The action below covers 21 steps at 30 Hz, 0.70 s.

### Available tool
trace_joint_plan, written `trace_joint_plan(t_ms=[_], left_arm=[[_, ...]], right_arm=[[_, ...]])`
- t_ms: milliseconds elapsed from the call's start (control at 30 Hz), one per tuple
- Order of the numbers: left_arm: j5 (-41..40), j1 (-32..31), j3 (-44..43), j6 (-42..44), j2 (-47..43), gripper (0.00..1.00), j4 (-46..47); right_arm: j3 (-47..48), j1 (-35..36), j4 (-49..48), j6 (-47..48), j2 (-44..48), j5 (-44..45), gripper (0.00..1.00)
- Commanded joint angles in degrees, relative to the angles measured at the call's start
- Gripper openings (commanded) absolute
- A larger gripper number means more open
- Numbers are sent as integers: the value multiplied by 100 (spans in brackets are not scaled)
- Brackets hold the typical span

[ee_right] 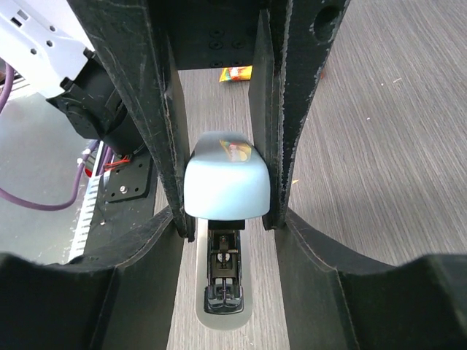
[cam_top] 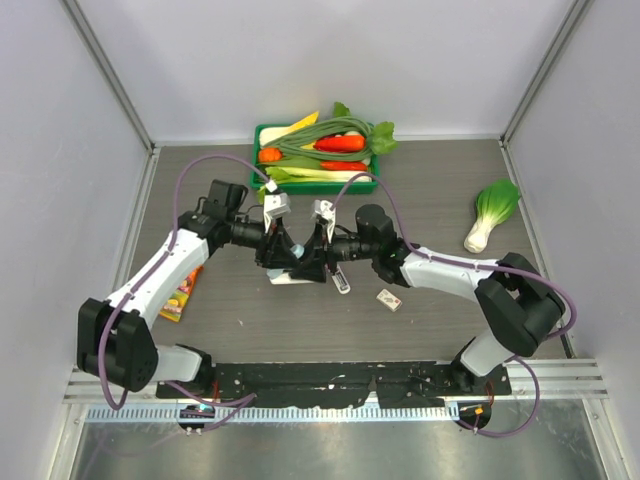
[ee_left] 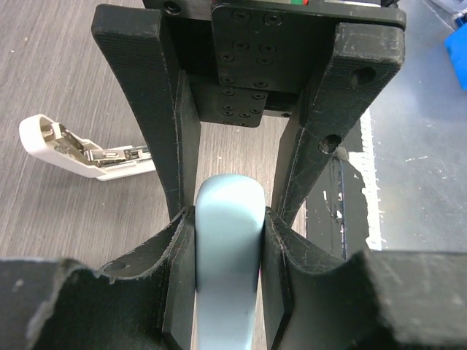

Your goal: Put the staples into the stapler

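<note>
Both arms are meeting over the pale blue stapler [ee_right: 225, 182] at mid-table, the left gripper [ee_left: 228, 262] pinching its body and the right gripper [ee_right: 228, 222] clamping its cap. The magazine is probably being opened, so one side should be holding firm while the other is swinging along the hinge. The staples box [cam_top: 389, 300] is lying near on the right. A small white metal-lined tool [cam_top: 341, 280] is sitting between them, while the vegetable tray [cam_top: 262, 135] and candy bag [cam_top: 180, 295] are lying well apart.

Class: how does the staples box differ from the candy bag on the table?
The staples box is whitish; the candy bag is orange and yellow. The box is far smaller than the bag. The box lies in the open by the right arm; the bag is partly hidden by the left arm. Both lie flat on the table, unheld.
</note>
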<state>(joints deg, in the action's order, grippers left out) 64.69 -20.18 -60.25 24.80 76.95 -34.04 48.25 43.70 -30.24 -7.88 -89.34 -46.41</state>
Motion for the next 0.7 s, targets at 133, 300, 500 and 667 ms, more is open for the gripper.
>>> trace_joint_plan(t_ms=[133,300,500,667], left_arm=[[159,-100,461,-1677,-874,0,2803],[-96,137,391,-2224,-909,0,3333],[-307,427,373,-3006,-945,0,4133],[-421,743,365,-3752,-1006,0,4765]], right_arm=[[-17,253,-500,-38,-233,282,43],[-70,253,-588,-126,-268,282,36],[-105,244,-518,-38,-277,387,31],[-175,218,-439,137,-233,440,29]])
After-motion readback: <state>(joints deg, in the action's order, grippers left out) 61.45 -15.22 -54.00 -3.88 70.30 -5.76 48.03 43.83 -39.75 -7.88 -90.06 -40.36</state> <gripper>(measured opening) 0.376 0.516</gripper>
